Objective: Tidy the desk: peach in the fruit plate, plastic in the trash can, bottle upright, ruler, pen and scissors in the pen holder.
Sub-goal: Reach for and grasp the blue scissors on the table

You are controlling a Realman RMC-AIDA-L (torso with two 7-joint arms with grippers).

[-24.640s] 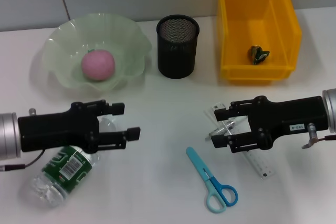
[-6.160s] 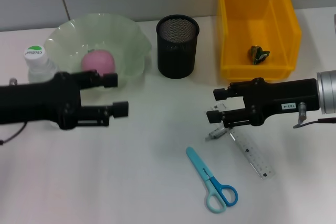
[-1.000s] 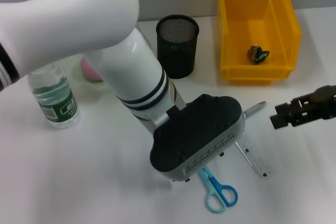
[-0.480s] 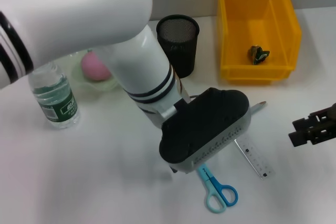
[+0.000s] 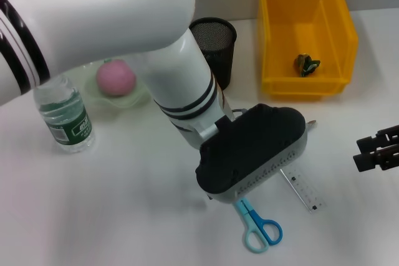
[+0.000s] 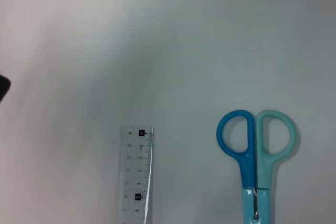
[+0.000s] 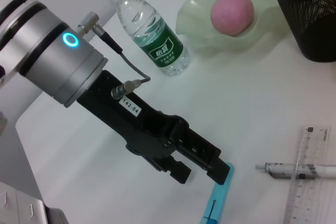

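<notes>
The blue scissors (image 5: 259, 227) lie near the front edge, handles toward me; their handles (image 6: 257, 142) show at the lower right of the left wrist view. My left gripper (image 7: 202, 171) hangs open just over the scissors' blade tip (image 7: 216, 200), hidden in the head view under the black wrist housing (image 5: 249, 154). The clear ruler (image 5: 302, 189) and the pen (image 7: 299, 170) lying across it sit just right of the scissors. The peach (image 5: 115, 78) rests in the green fruit plate (image 7: 197, 22). The bottle (image 5: 62, 113) stands upright. My right gripper (image 5: 376, 149) is open and holds nothing at the right edge.
The black mesh pen holder (image 5: 217, 42) stands at the back, half hidden by my left arm. A yellow bin (image 5: 305, 82) at the back right holds a crumpled scrap of plastic (image 5: 307, 63). My white left arm crosses the middle of the desk.
My left arm has swung further right and toward the front, over the scissors. The right gripper has pulled back to the right edge.
</notes>
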